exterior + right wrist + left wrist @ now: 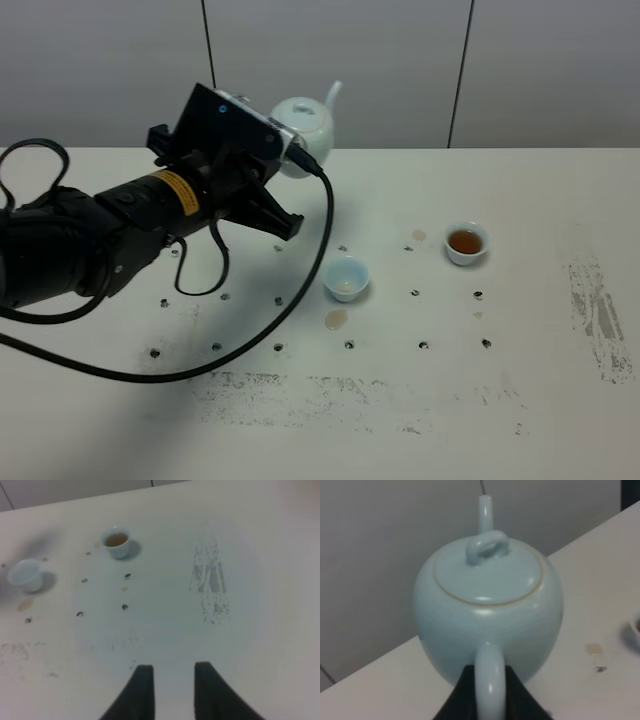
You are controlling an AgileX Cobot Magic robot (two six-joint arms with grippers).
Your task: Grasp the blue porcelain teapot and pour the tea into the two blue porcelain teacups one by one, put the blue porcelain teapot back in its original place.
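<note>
The blue porcelain teapot (306, 122) is held up above the back of the table, spout pointing away towards the wall. My left gripper (288, 152) is shut on its loop handle. In the left wrist view the handle (490, 682) sits between the two black fingers (464, 697), and the teapot (487, 605) fills the frame; its base is hidden. One teacup (466, 242) holds brown tea; the other teacup (346, 277) is empty. Both show in the right wrist view: the full cup (117, 541) and the other cup (27, 574). My right gripper (172, 682) is open and empty above the table.
A tea stain (336, 318) lies in front of the nearer cup, and a smaller one (418, 236) beside the full cup. Scuffed grey patches (598, 305) mark the table's right side and front. A black cable (300, 300) loops from my left arm over the table. The wall is right behind the teapot.
</note>
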